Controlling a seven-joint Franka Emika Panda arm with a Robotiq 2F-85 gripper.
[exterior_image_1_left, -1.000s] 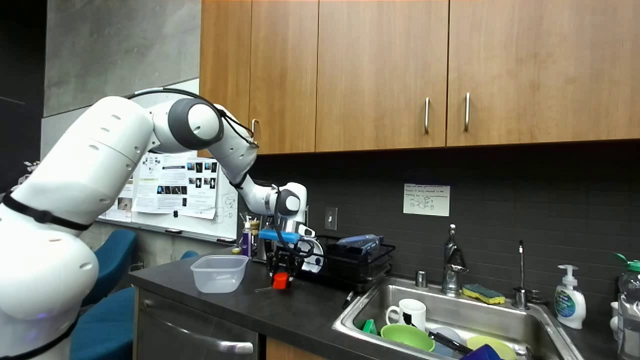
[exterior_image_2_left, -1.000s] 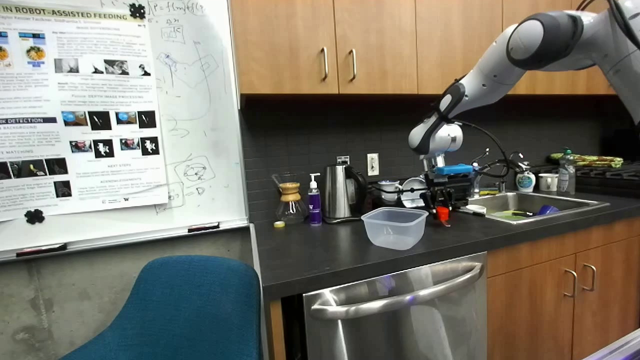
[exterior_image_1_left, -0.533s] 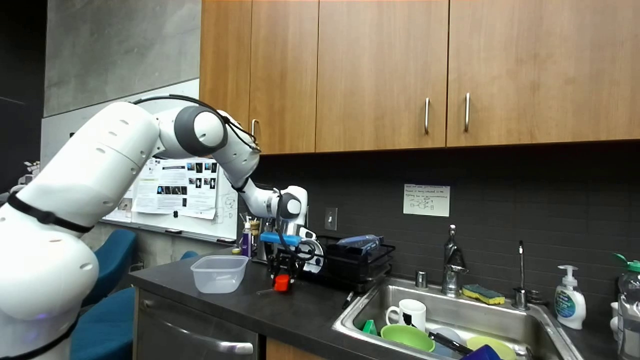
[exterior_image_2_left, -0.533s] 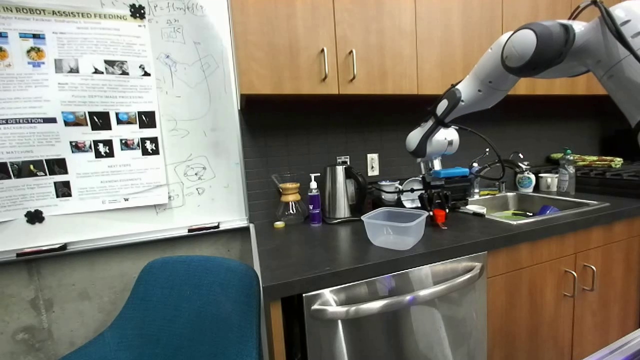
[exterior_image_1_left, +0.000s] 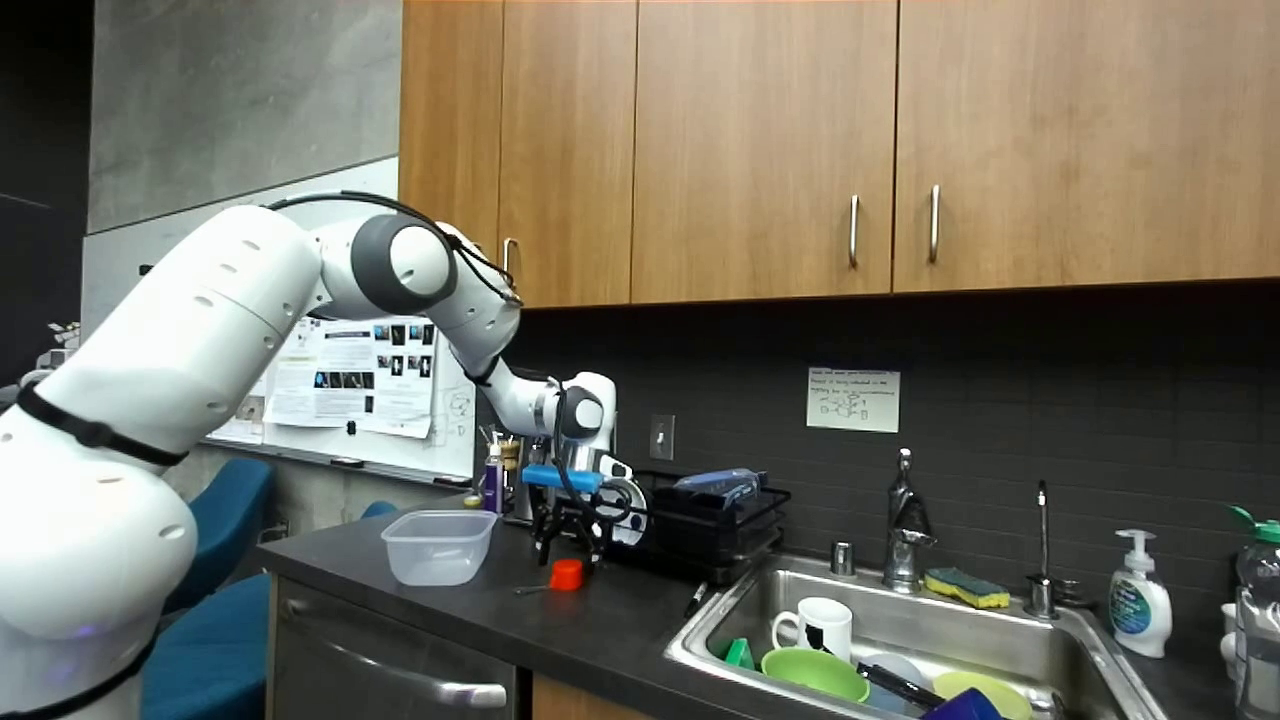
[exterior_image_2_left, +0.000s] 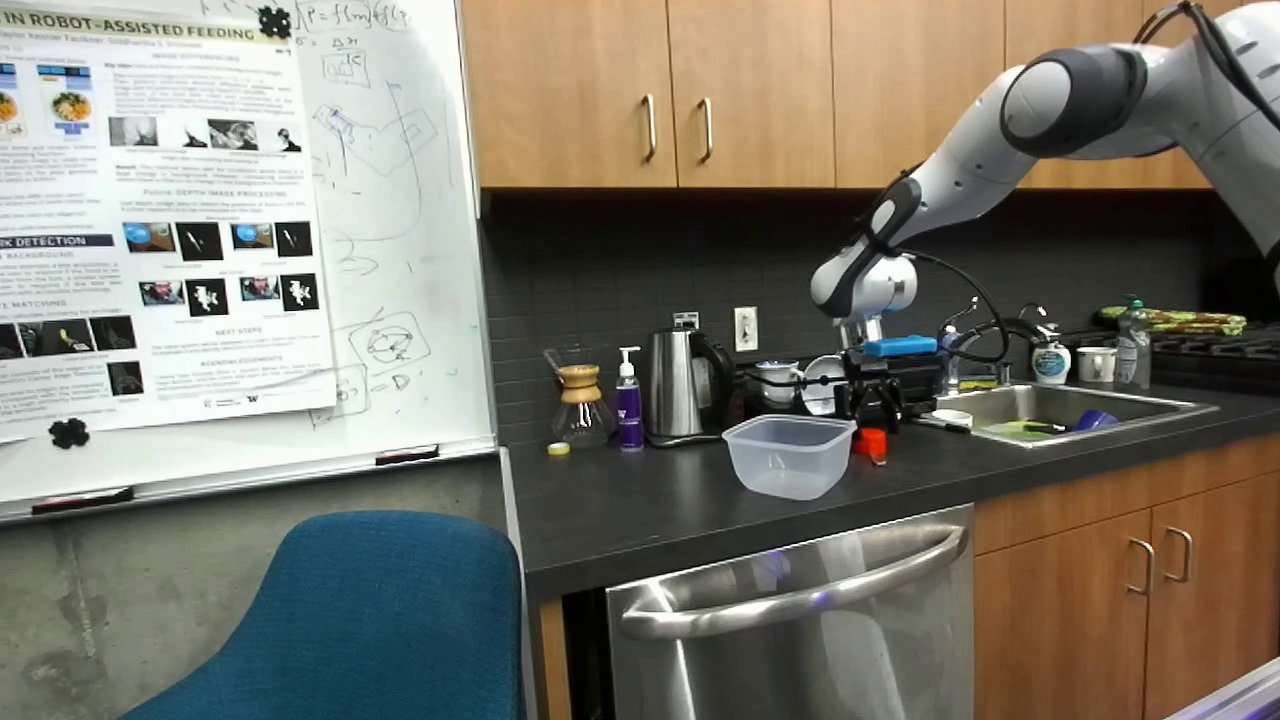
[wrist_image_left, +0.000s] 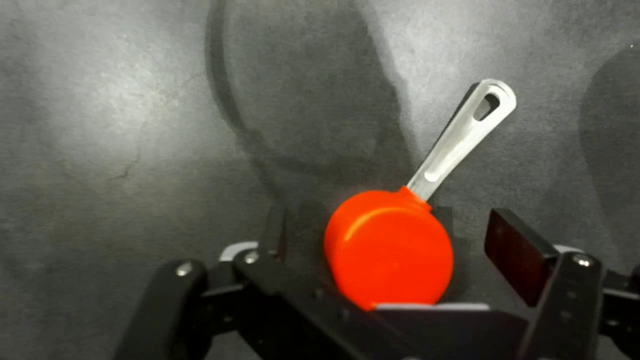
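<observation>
A red measuring cup (wrist_image_left: 390, 250) with a pale metal handle (wrist_image_left: 457, 137) lies on the dark counter, its flat base facing up. My gripper (wrist_image_left: 395, 242) is above it, fingers spread wide, with a gap on each side of the cup in the wrist view. Its lower edge is hidden behind the gripper body there. In both exterior views the cup (exterior_image_1_left: 567, 574) is just under the black gripper (exterior_image_1_left: 570, 545), and nothing is held. Beside them stands a clear plastic container (exterior_image_1_left: 440, 550), seen also in an exterior view as the same square container (exterior_image_2_left: 788, 460).
Behind the gripper is a black dish rack (exterior_image_1_left: 700, 525) with dishes. A steel sink (exterior_image_1_left: 690, 635) holds a white mug (exterior_image_1_left: 825, 625) and a green bowl (exterior_image_1_left: 815, 672). A kettle (exterior_image_2_left: 675, 385), a purple bottle (exterior_image_2_left: 629, 405) and a glass coffee maker (exterior_image_2_left: 582, 415) line the back wall.
The gripper was around the red cup and moved slightly sideways. Its fingers have since spread apart, and the cup has dropped a little onto the counter, free of them.
</observation>
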